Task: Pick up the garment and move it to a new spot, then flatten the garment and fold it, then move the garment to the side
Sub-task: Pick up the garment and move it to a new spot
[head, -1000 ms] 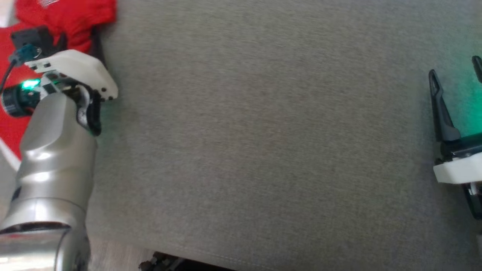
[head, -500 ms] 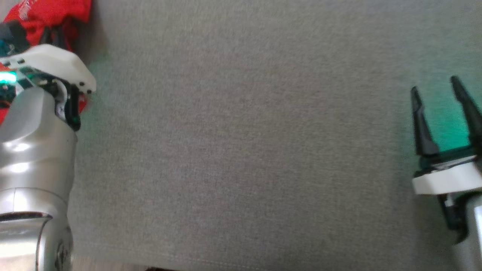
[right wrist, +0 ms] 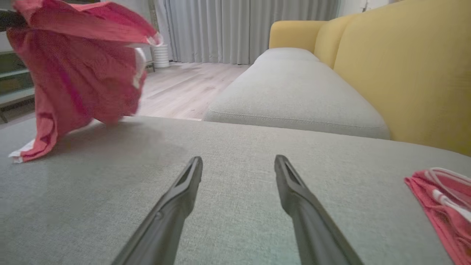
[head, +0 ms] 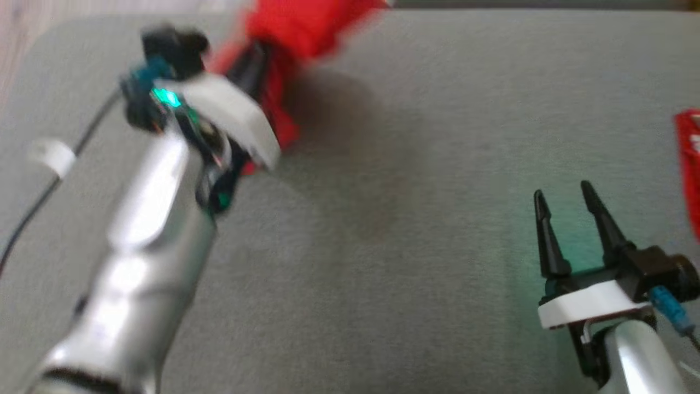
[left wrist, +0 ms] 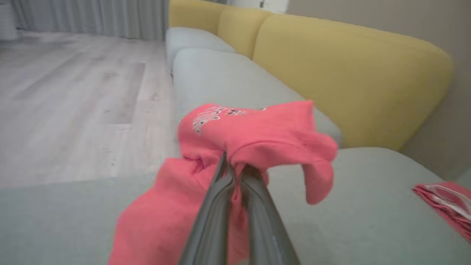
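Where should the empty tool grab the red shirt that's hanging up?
Probably pinch the shirt by its loose flap drooping beside the left tool, coming from the right tool's side. It hangs free above the couch, so the open tool fits around it.

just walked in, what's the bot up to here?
The left tool is shut on the red garment and holds it up above the grey sofa cushion, with the garment's lower end touching the cushion. The right tool is open and empty, low over the cushion. A second red cloth lies at the cushion's right side.
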Robot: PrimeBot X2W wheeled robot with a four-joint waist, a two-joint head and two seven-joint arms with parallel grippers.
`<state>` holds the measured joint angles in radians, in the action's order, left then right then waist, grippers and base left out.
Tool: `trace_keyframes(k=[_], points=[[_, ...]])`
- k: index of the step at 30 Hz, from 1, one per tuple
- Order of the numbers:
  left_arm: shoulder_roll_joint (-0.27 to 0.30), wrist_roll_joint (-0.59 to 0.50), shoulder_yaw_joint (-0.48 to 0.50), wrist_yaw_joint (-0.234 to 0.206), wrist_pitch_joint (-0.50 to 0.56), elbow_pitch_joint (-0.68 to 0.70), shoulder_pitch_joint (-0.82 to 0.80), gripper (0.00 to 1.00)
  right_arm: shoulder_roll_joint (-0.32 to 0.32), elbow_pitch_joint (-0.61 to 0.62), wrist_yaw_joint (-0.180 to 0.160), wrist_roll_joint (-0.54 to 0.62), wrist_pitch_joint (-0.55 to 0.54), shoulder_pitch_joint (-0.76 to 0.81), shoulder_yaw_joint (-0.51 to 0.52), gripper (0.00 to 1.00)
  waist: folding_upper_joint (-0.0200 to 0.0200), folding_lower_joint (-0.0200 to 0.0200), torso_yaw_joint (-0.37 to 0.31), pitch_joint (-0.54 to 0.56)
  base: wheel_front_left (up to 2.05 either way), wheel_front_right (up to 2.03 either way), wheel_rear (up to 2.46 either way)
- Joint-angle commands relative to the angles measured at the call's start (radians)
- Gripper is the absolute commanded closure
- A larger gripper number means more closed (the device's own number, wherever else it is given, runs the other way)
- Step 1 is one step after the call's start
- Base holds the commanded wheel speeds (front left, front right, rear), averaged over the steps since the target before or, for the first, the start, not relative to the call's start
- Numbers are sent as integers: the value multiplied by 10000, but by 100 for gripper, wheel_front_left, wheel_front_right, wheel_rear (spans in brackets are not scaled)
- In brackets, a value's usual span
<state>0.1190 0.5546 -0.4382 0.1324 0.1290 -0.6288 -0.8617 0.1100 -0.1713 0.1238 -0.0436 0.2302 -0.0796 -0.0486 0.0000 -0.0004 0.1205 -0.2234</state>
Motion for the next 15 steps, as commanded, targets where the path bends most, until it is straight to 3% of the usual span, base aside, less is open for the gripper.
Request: trace_keyframes(k=[1,5,9,12,15], points=[[617,294,150,-20,216,725,72,100,-27,261,69,-51,130,-10,-217,0,0,4,-609,555,0,0,0],[1192,1782,-635,-19,1535,3973,1719,100,-222,69,69,-112,235,95,-194,0,0,4,-1070,723,0,0,0],[1234,2699,-1125,-60,2480,6141,3138,100,-367,-47,69,-161,286,149,-209,0,0,4,-1549,696,0,0,0],[1189,2925,-1503,-321,2919,6954,3852,100,-444,-105,69,-197,303,128,-236,0,0,4,-1883,596,0,0,0],[1166,2407,-1950,-617,2943,6862,4168,100,-495,-103,69,-224,310,21,-248,0,0,4,-2183,462,0,0,0]])
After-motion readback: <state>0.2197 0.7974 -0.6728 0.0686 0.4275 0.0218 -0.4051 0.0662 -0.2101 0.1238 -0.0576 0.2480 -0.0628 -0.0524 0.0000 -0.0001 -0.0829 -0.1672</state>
